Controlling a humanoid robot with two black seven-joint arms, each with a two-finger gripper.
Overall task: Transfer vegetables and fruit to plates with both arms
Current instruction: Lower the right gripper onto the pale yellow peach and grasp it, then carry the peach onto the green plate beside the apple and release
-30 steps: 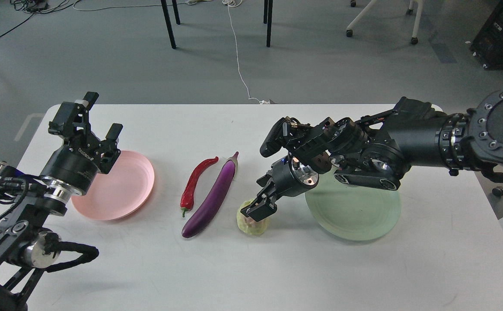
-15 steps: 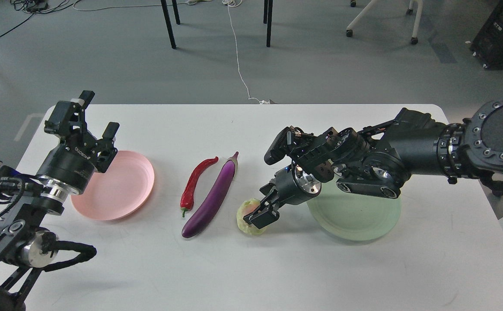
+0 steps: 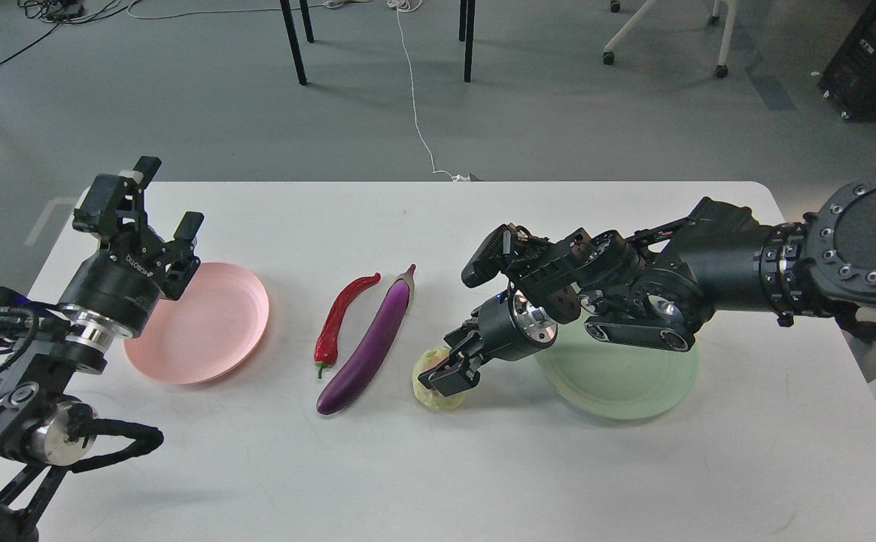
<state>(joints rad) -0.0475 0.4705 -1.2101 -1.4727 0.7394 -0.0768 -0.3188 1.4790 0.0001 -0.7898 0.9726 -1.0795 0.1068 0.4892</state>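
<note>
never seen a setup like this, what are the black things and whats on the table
The picture is taken from a robot's own head, looking down at a white table. The black things are its two jointed arms, one from each side.

On the table, left to right: a pink plate, a red chili pepper, a purple eggplant, a bumpy yellow-green fruit and a mint green plate. Both plates are bare.

The left hand hangs open by the pink plate, holding nothing. The right hand is down on the fruit; whether it already grips it, I cannot tell.
</note>
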